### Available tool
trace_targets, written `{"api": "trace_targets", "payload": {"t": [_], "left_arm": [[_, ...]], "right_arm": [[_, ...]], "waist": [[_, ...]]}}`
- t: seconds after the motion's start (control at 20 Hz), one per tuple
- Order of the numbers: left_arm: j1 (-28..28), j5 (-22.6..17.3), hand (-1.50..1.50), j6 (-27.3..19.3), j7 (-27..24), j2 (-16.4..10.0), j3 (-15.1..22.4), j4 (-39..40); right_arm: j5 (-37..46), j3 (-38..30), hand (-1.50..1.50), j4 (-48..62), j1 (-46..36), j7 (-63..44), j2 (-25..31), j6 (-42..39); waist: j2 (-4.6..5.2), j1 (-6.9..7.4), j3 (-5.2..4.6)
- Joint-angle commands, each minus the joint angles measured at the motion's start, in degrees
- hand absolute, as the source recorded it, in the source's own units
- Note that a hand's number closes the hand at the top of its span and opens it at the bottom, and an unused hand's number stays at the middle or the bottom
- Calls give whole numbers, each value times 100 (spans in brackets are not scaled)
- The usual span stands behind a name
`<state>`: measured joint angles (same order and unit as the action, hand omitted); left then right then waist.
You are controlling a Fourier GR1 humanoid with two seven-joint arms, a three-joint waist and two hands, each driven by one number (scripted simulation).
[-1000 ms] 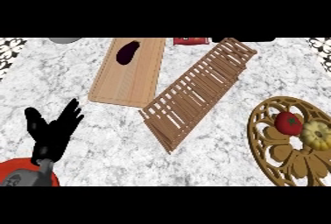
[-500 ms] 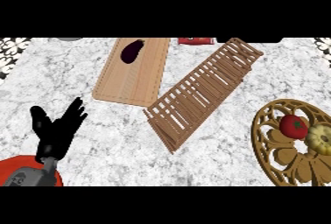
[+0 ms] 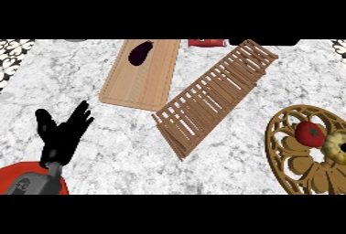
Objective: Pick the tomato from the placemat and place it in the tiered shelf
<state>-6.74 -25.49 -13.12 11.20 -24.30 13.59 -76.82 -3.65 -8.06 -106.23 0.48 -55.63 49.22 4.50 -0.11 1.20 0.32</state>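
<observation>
- The left robot hand (image 3: 64,132) rests near the front-left corner of the worktop (image 3: 128,151), fingers straight and spread, grasping nothing.
- At the right edge lies a round openwork placemat (image 3: 287,160). The tomato (image 3: 310,134) sits on it, just beside a pale yellow ribbed squash.
- The slatted wooden tiered shelf (image 3: 216,96) lies slantwise across the middle, between the hand and the tomato.
- Farther back on the left, a cutting board (image 3: 138,84) carries a dark eggplant (image 3: 140,52).
- A red item (image 3: 206,42) sits at the far edge.
- The worktop is white-grey marble.
</observation>
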Motion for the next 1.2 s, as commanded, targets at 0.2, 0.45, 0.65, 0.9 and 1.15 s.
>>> {"api": "trace_targets", "payload": {"t": [0.2, 0.45, 0.65, 0.9, 1.15], "left_arm": [[337, 214, 0, 202, -317, 294, -21, 489], [84, 231, 0, 178, -48, 241, -258, 487], [251, 270, 0, 238, 182, 219, -251, 146], [392, 375, 0, 392, -173, 373, -380, 334], [269, 551, 0, 179, 167, 509, -278, 85]], "right_arm": [[620, 948, -150, 389, -864, -832, -350, -230], [1241, 1286, -150, 394, -655, -1120, -741, 59], [1525, 1255, -150, 794, -995, -1140, -856, -132], [1795, 1210, -150, 588, -747, -1086, -1063, -91], [2386, 1687, -150, 1419, -1064, -972, -1580, 21]], "waist": [[26, -61, -38], [17, -119, -37], [17, -78, -34], [8, -130, -35], [21, -59, -33]]}}
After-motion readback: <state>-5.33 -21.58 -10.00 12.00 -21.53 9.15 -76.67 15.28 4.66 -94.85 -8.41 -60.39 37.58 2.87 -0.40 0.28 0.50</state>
